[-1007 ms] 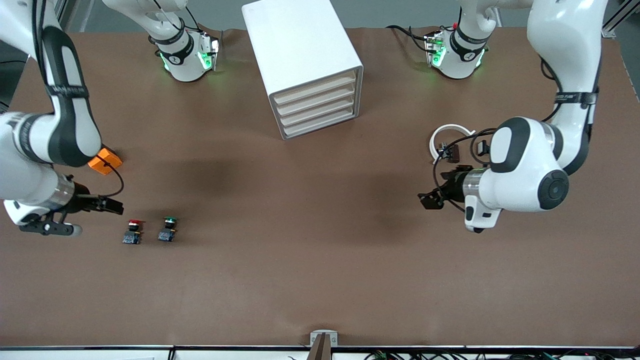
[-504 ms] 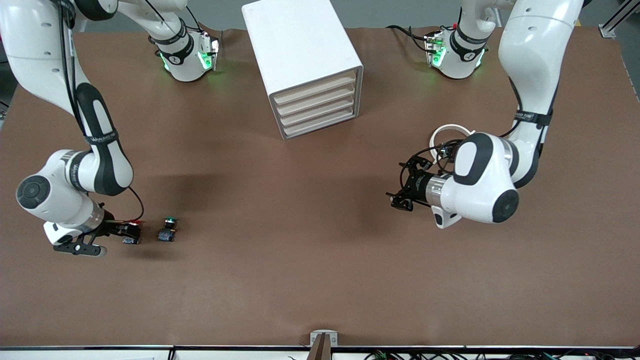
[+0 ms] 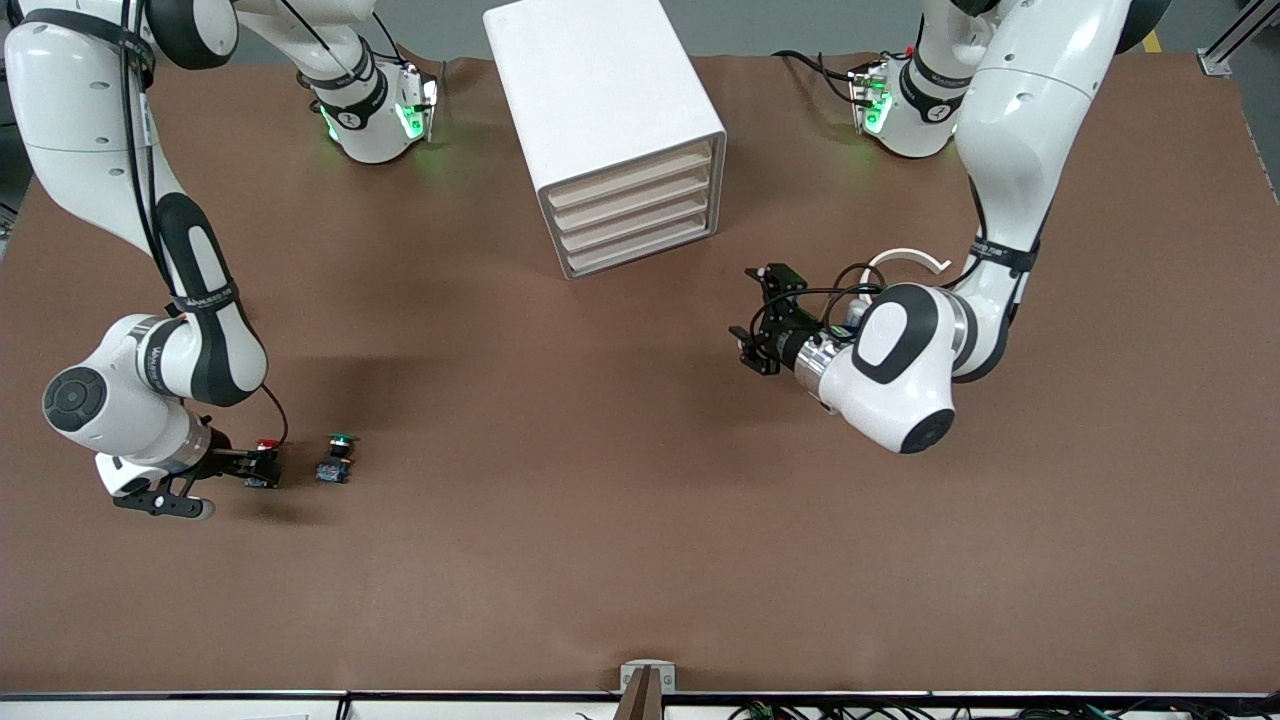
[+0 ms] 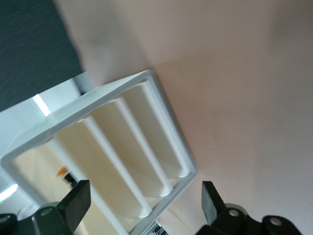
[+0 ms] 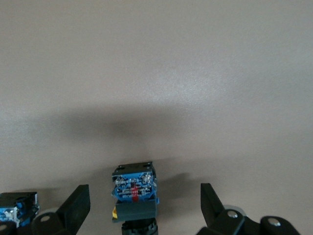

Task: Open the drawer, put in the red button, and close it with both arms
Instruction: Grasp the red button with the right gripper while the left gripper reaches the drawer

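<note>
The white cabinet [image 3: 600, 90] stands at the table's middle near the arms' bases. Its uppermost drawer [image 3: 632, 168] is shut, as are the three below. The red button [image 3: 267, 445] lies on the table toward the right arm's end. My right gripper [image 3: 256, 468] is down at it, open. In the right wrist view the red button's bluish base [image 5: 134, 191] lies between the fingers of my right gripper [image 5: 142, 208], apart from both. My left gripper [image 3: 752, 325] is open and empty above the table, pointing at the cabinet front [image 4: 171, 142]; it also shows in the left wrist view [image 4: 143, 203].
A green-capped button [image 3: 338, 460] lies beside the red one, toward the table's middle; its base shows in the right wrist view [image 5: 17, 213]. A white ring [image 3: 905, 260] lies on the table, partly hidden by the left arm.
My right gripper has come down around the red button and stays open. My left arm has swung from the white ring toward the cabinet's drawer front.
</note>
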Robot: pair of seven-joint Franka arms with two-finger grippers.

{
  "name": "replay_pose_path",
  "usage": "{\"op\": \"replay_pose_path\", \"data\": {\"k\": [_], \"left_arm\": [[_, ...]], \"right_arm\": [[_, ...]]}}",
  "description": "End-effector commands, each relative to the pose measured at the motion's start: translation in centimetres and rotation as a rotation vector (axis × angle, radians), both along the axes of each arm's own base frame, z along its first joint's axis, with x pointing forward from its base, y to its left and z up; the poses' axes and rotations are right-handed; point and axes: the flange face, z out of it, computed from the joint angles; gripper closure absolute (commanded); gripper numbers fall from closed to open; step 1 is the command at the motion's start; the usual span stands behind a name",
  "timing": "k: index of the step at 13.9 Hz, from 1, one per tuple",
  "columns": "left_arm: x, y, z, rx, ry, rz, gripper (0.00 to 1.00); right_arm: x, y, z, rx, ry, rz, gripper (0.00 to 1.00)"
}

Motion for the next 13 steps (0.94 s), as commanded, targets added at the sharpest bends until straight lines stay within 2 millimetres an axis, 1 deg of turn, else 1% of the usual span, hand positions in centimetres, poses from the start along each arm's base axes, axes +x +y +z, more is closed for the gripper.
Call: {"op": "replay_pose_path", "data": {"k": [1, 2, 3, 4, 7, 8, 9, 10, 11, 12, 13], "left_arm": [[-1.4, -2.1, -1.1, 0.043, 0.115, 0.01, 0.0], [-1.9, -2.8, -2.4, 0.069, 0.16, 0.024, 0.0], [-2.2, -3.2, -4.3, 0.107, 0.238, 0.067, 0.0], [-2.6, -3.5, -5.6, 0.137, 0.284, 0.087, 0.0], [-5.4, -6.6, -6.5, 0.146, 0.332, 0.028, 0.0], [-6.2, -7.5, -6.8, 0.139, 0.356, 0.014, 0.02], [-6.8, -8.1, -7.2, 0.139, 0.379, 0.007, 0.21], [-7.3, -8.4, -7.6, 0.147, 0.395, -0.002, 0.34], [-7.9, -8.8, -8.1, 0.157, 0.407, -0.012, 0.46], [-8.6, -8.8, -8.5, 0.168, 0.424, -0.022, 0.46], [-9.1, -8.9, -8.7, 0.173, 0.435, -0.032, 0.49]], "right_arm": [[0.5, 0.2, -1.0, 0.022, -0.01, -0.002, 0.0], [0.5, 0.4, -1.2, 0.024, -0.008, 0.0, 0.0], [0.5, 0.7, -1.4, 0.03, -0.005, 0.004, 0.0], [0.5, 0.9, -1.6, 0.034, -0.003, 0.006, 0.0], [0.6, 1.0, -1.8, 0.029, -0.016, 0.01, 0.0], [0.6, 1.1, -1.9, 0.029, -0.016, 0.021, 0.0], [0.6, 1.1, -1.9, 0.026, -0.017, 0.057, 0.0], [0.6, 0.9, -1.9, 0.024, -0.016, 0.09, 0.13], [0.6, 0.7, -1.9, 0.022, -0.016, 0.105, 0.32], [0.6, 0.3, -1.8, 0.023, -0.018, 0.101, 0.57], [0.6, 0.3, -1.7, 0.022, -0.019, 0.101, 0.83]]}}
